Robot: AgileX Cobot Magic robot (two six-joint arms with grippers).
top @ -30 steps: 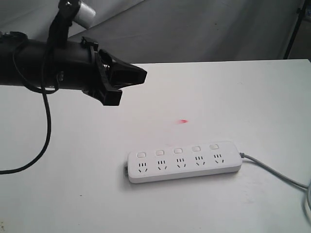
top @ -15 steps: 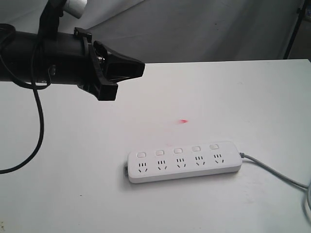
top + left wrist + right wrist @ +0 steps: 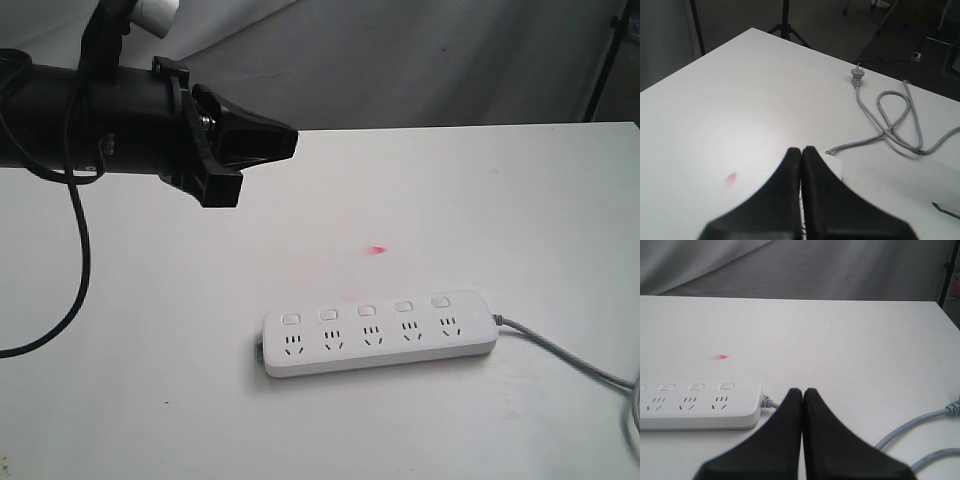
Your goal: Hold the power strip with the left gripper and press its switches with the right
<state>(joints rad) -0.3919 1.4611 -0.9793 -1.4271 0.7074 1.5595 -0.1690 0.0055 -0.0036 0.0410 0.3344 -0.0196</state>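
The white power strip [image 3: 380, 335] lies flat on the white table, its row of switches [image 3: 366, 311] above the sockets and a grey cord [image 3: 560, 355] leaving its right end. My left gripper [image 3: 290, 143] hangs shut and empty, high above the table and well to the upper left of the strip. The left wrist view shows its fingertips [image 3: 801, 150] pressed together, with one end of the strip [image 3: 835, 165] peeking past them. My right gripper [image 3: 802, 391] is out of the exterior view; its wrist view shows it shut and empty, just off the strip's [image 3: 700, 405] cord end.
A small red mark [image 3: 377, 249] sits on the table behind the strip. The cord loops [image 3: 900, 120] across the table and ends in a loose plug [image 3: 857, 75] near the table edge. A dark stand [image 3: 605, 60] rises at the far right.
The left arm rose slightly and drew back to the left between the earliest frame and half a second ago. It has held still since. The power strip has not moved.
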